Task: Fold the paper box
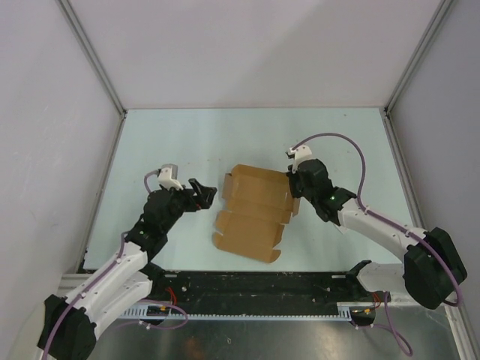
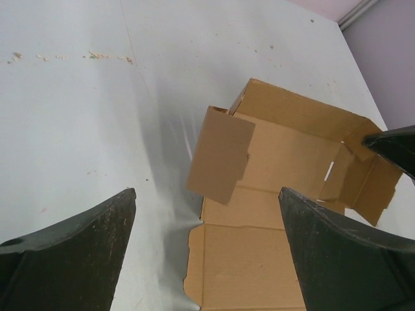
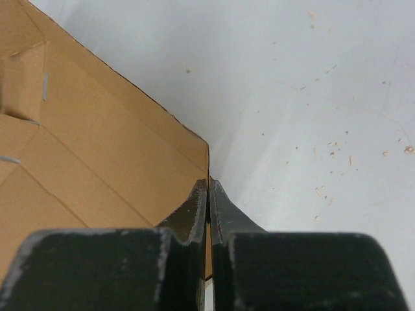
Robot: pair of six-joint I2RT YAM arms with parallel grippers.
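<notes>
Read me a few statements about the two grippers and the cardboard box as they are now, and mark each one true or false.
1. The left gripper is open and not touching the paper box. True.
2. The right gripper is wide open. False: it is shut, pinching the box's right edge.
3. The box is fully folded and closed. False: it lies open with its inside showing.
4. The flap on the side nearest the left gripper stands raised. True.
</notes>
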